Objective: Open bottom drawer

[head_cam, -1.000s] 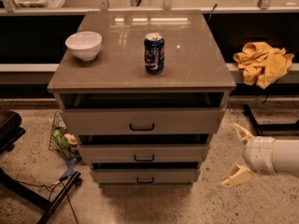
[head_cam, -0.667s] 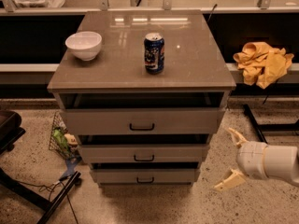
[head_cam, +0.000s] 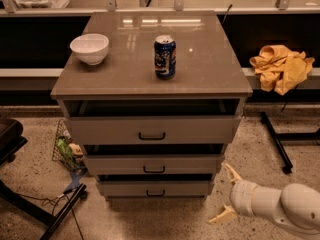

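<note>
I'm holding my end effector (head_cam: 218,193) low over the floor (head_cam: 150,219), just off the front-right corner of the table (head_cam: 200,74). Its fingers are spread wide, gripping nothing. The tips are pointing left twd the drawers but staying apart from them.

The bottom drawer (head_cam: 125,189) is sitting lowest of 3 under the table's front edge, w/ a small black bar handle (head_cam: 155,193) at centre and a dark gap showing above its front. The middle drawer (head_cam: 115,165) & top drawer (head_cam: 105,130) are stacking above it, each w/ a like handle.

A wire basket (head_cam: 65,146) is lying on the floor by the front-left corner.

On top, a blue can (head_cam: 165,57) is standing upright approx. mid-table, and a white bowl (head_cam: 89,48) is sitting near the left edge.

Past the right edge, a yellow cloth (head_cam: 281,66) is lying bunched on a ledge (head_cam: 310,81).
</note>
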Controlling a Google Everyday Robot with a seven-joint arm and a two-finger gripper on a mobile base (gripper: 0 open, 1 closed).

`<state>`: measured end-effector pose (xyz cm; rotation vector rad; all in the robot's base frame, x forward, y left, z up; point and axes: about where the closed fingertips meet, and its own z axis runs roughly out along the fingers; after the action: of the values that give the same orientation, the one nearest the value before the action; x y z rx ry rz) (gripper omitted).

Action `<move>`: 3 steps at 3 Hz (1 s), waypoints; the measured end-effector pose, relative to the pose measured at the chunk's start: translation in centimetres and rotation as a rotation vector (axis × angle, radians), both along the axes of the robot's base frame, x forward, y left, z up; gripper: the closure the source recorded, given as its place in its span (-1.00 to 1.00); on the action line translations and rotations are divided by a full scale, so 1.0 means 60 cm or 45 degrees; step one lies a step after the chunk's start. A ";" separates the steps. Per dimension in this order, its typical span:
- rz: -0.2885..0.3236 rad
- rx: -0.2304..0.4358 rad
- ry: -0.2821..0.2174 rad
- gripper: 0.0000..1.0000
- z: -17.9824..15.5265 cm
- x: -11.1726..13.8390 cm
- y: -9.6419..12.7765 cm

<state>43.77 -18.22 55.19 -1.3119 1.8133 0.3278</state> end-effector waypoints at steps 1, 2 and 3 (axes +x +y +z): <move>-0.014 0.032 -0.006 -1.00 -0.101 -0.004 0.017; -0.014 0.047 -0.003 -1.00 -0.179 0.001 0.041; -0.003 0.050 0.023 -1.00 -0.252 0.022 0.077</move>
<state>45.11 -13.59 40.06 -1.2829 1.8145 0.3732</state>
